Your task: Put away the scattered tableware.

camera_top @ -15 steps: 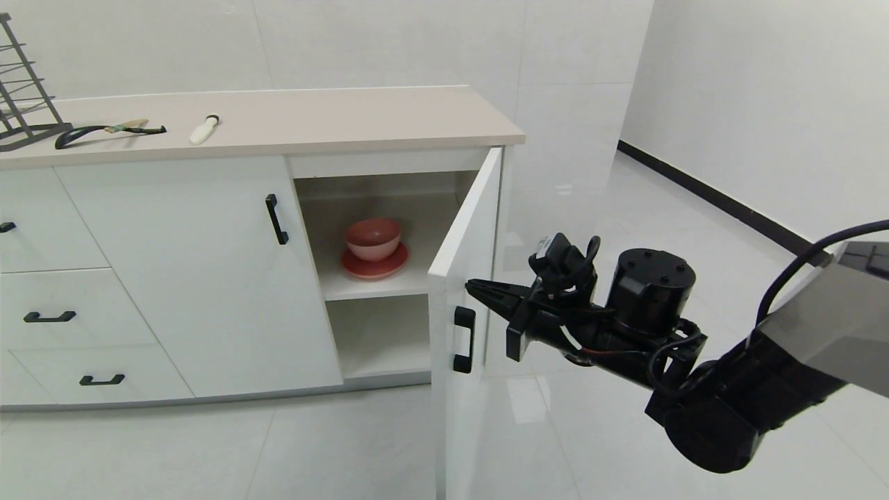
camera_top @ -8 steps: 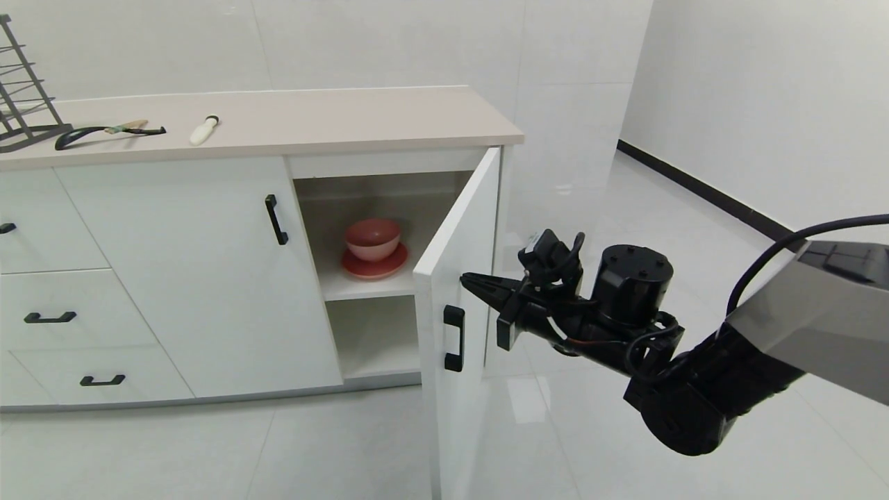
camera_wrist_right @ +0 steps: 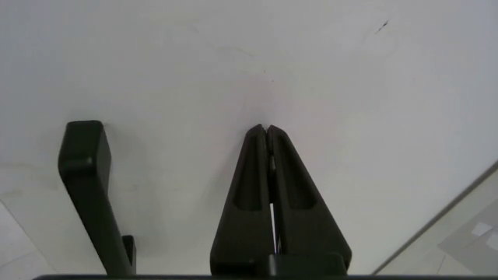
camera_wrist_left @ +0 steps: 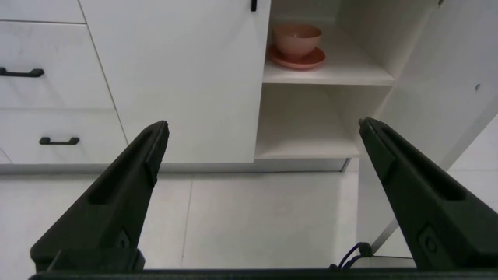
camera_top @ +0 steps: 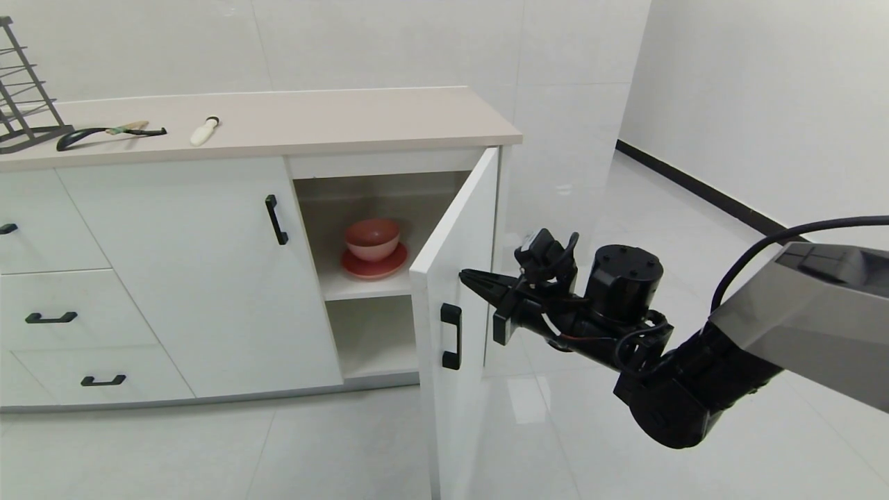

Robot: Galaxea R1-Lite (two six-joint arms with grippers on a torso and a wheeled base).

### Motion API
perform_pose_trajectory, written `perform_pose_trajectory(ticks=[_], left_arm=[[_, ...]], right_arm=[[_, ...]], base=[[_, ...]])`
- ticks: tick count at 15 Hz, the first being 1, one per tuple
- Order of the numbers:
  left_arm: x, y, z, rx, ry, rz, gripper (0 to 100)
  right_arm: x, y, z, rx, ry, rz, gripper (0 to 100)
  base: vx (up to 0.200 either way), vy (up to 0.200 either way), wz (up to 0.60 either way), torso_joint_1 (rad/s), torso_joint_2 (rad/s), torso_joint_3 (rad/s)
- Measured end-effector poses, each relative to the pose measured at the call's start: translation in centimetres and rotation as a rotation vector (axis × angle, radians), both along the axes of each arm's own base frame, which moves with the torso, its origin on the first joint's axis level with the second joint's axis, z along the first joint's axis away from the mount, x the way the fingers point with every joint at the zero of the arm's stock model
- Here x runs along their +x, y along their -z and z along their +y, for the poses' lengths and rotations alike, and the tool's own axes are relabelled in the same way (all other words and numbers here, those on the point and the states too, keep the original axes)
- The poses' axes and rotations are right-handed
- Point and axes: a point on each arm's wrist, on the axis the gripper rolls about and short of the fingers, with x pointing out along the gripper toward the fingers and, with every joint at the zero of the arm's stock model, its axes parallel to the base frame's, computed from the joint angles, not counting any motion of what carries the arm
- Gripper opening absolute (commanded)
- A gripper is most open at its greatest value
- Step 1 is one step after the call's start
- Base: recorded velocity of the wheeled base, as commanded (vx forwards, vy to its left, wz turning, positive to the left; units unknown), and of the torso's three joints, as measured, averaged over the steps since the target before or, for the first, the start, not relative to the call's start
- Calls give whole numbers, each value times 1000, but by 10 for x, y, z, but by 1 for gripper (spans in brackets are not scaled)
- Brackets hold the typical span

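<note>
A pink bowl (camera_top: 373, 237) sits on a red plate (camera_top: 375, 265) on the upper shelf of the open cabinet; the bowl (camera_wrist_left: 296, 37) and plate (camera_wrist_left: 296, 59) also appear in the left wrist view. The cabinet door (camera_top: 455, 292) stands partly open, with a black handle (camera_top: 451, 336). My right gripper (camera_top: 467, 279) is shut, its tips pressed against the door's outer face (camera_wrist_right: 311, 70) beside the handle (camera_wrist_right: 93, 187). My left gripper (camera_wrist_left: 261, 136) is open, low before the cabinet, holding nothing. On the counter lie a black-handled utensil (camera_top: 104, 130) and a white utensil (camera_top: 203, 130).
A dark wire rack (camera_top: 24, 97) stands at the counter's far left. Drawers with black handles (camera_top: 50, 317) fill the cabinet's left side, and a closed door (camera_top: 201, 278) sits beside the open compartment. White tiled floor spreads in front and to the right.
The right gripper has pushed leftward against the door, and the door has swung further toward closing.
</note>
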Motion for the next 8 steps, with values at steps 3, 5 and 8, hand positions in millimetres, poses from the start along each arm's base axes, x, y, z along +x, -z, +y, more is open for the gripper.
perform_pose_trajectory(ticks=[3,5,8], left_arm=[[0,0,0,0,0,0,100],[0,0,0,0,0,0,100],[0,0,0,0,-1,0,100]], right_arm=[[-3,6,-4,-20,1,25,0],[-5,8,-12,-25,10,30,0],[-1,8,-23,-19,42,23,0]], base=[[0,0,0,0,0,0],[-200,100,0,5,7,-5],[-67,67,0,2,4,1]])
